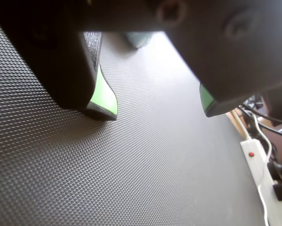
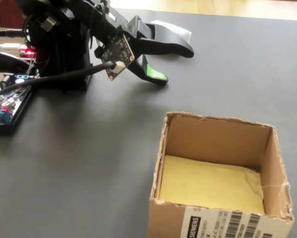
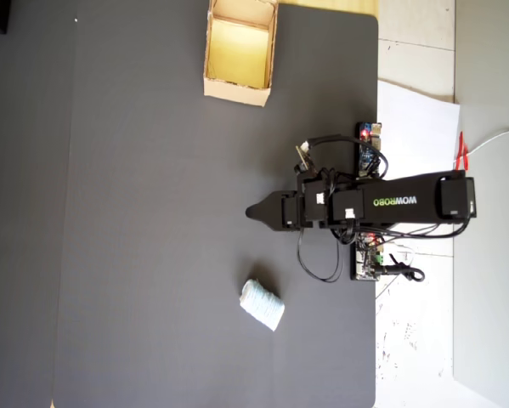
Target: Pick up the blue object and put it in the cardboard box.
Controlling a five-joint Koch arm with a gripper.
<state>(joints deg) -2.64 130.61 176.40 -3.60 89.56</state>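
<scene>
A single black robot arm sits low over a dark textured mat (image 3: 152, 212), with its gripper (image 1: 157, 106) parted to a moderate gap and holding nothing; in the wrist view the two green-lined fingertips (image 1: 104, 94) hover just above bare mat with clear space between them. There is one blue object (image 3: 262, 303), a small pale, ribbed, soft-looking bundle, lying flat on the mat; in the overhead view it rests below the gripper's tip and slightly to its right, near but apart from it. In the fixed view only a whitish corner of it (image 2: 177, 30) peeks out behind the arm. There is one cardboard box (image 3: 240, 87), open-topped and empty with a yellowish floor, standing at the top of the overhead view, well apart from both the bundle and the gripper. The step in hand appears to be the reach toward the bundle, not yet begun in earnest. To do it well, the arm would likely need to swing sideways until the jaws straddle the bundle across its narrower side, then descend until the tips nearly meet the mat before closing (soft material may squash, so a gentle but complete squeeze seems wise).
</scene>
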